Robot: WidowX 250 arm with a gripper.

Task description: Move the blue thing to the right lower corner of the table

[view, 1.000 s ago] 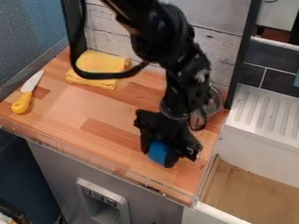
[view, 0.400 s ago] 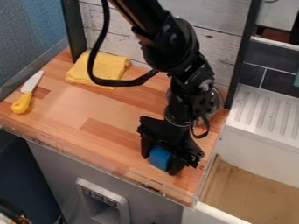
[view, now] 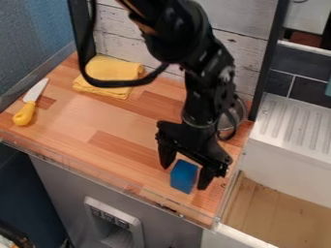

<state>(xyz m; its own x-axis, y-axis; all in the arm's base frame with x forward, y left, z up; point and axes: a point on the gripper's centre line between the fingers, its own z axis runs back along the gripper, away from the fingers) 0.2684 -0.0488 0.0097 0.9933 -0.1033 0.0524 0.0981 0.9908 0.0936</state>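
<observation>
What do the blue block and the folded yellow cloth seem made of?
The blue block looks like matte plastic or painted wood: flat, evenly coloured faces, no visible grain. The yellow cloth seems a dull fabric, perhaps cotton, with soft, slightly rumpled layers.

Jaws apart (blue block (view: 184, 176) between)

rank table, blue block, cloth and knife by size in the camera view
1. Table
2. Cloth
Blue block and knife: too close to rank; the knife looks longer, the block broader.
</observation>
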